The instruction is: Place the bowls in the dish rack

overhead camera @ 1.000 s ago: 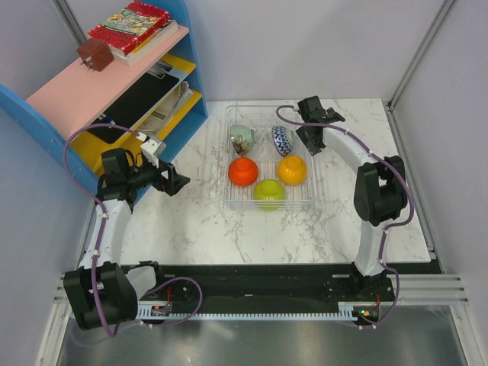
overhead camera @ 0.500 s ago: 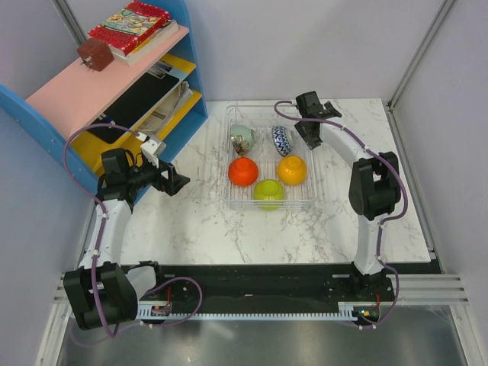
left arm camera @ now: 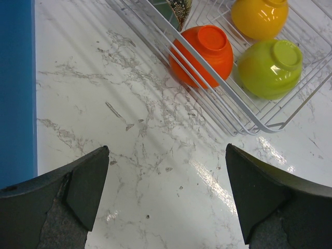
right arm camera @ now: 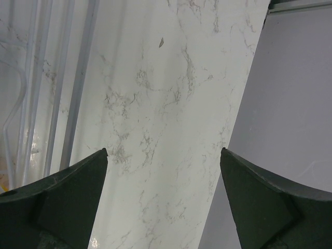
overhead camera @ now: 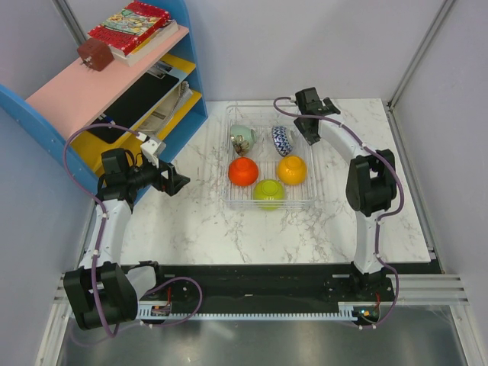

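The clear dish rack [overhead camera: 231,200] sits mid-table and holds all five bowls: red-orange [overhead camera: 242,171], orange-yellow [overhead camera: 292,169] and yellow-green [overhead camera: 268,194] upside down, the pale green brown-patterned one [overhead camera: 242,138] and the blue-and-white one [overhead camera: 281,139] on edge. The left wrist view shows the red-orange [left arm camera: 203,54], yellow-green [left arm camera: 270,68] and orange-yellow [left arm camera: 258,17] bowls inside the rack's rim [left arm camera: 218,72]. My left gripper [overhead camera: 177,181] is open and empty, left of the rack. My right gripper [overhead camera: 310,134] is open and empty by the rack's far right corner, over bare marble [right arm camera: 155,129].
A blue-and-pink shelf unit [overhead camera: 114,84] with books and papers stands at the far left, close behind my left arm. Grey walls enclose the table; the right wall [right arm camera: 290,104] is near my right gripper. Bare marble lies in front of the rack.
My right gripper has moved a little toward the far edge, along the rack's far right corner. The left arm and the bowls have not moved.
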Available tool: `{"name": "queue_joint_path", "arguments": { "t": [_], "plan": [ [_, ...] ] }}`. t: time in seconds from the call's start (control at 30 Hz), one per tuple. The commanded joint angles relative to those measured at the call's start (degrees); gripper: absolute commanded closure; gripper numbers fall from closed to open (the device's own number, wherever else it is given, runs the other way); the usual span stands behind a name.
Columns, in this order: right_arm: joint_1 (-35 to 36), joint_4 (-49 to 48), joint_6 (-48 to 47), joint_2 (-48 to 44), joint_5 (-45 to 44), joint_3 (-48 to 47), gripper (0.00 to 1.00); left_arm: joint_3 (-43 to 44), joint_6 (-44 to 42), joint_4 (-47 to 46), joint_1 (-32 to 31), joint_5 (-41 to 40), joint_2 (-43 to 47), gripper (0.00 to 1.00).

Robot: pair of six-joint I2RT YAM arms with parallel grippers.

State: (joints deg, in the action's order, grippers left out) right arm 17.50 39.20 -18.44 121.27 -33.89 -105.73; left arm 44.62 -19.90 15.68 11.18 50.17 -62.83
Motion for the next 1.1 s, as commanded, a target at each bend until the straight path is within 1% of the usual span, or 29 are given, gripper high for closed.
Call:
{"name": "queue_joint_path", "arguments": {
  "t": [0.0, 0.33, 0.63, 0.73, 0.9, 0.93, 1.07],
  "plan": [
    [1.75, -2.11, 2.97, 3.7, 6.82, -1.31, 0.03, -0.06, -0.14, -1.62, 0.25, 2.3, 1.13, 0.0],
    [1.84, -2.02, 3.67, 4.41, 11.82, -2.64, 0.03, -0.15, -0.23, -1.62, 0.16, 2.39, 1.22, 0.0],
    [1.84, -2.46, 3.93, 4.41, 10.77, -3.25, 0.03, -0.15, -0.23, -1.53, 0.25, 2.39, 1.3, 0.0],
    [1.84, -2.46, 4.46, 4.15, 8.76, -2.99, 0.03, -0.24, -0.23, -1.53, 0.25, 2.3, 1.3, 0.0],
    [1.84, -1.33, 4.99, -1.29, 6.56, -0.18, 0.02, -0.24, -0.31, -1.53, 0.25, 2.3, 1.48, 0.0],
    [1.75, -0.8, 5.25, -3.83, 6.56, 0.87, 0.02, -0.15, -0.23, -1.53, 0.25, 2.21, 1.31, 0.0],
    [1.84, 3.5, 6.65, -10.69, 9.01, 2.64, 0.03, -0.06, -0.23, -1.62, 0.25, 2.12, 1.39, 0.0]
  ]
}}
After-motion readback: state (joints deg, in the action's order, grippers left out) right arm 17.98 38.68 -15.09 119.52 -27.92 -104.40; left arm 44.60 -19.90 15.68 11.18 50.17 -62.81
